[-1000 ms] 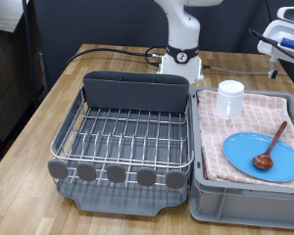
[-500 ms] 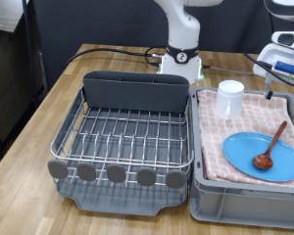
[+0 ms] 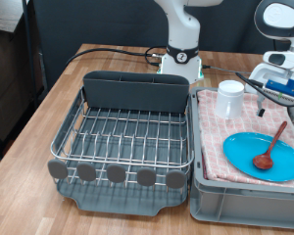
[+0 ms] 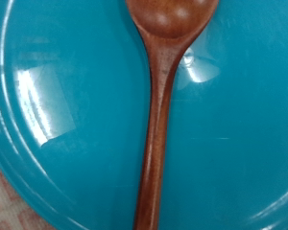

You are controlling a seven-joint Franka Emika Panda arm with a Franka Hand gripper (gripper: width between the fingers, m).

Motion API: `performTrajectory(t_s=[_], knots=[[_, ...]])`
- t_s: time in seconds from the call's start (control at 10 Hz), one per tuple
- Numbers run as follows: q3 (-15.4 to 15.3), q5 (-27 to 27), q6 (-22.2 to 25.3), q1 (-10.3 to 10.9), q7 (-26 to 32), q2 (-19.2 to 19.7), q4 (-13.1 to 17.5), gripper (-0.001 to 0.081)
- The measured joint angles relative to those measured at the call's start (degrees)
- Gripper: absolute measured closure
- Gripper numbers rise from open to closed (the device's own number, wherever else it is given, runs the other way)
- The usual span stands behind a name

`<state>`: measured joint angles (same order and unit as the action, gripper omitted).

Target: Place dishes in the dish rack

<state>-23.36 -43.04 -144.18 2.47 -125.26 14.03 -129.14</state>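
Hand (image 3: 275, 90) hangs above spoon (image 4: 161, 105) lying on plate (image 4: 67, 115).

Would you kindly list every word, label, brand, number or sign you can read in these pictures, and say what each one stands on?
No readable text in either view.
Robot base: a small green mark, too small to read.
Dish rack, cup, plate and spoon: no lettering shows.
Gripper, above the bin's right end in the exterior view: no label legible.

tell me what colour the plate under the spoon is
Bright blue, almost teal. The plate shows best in the wrist view, under the wooden spoon.
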Motion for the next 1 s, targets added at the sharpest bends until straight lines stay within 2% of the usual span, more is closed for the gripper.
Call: performTrajectory(t_s=[0.6,1.0], knots=[[2.7,-4.4,-6.5,0.0,-2.7,4.0,-0.5,0.0003],[3.8,-6.2,-7.6,0.1,-5.2,5.9,-0.5,0.0003]])
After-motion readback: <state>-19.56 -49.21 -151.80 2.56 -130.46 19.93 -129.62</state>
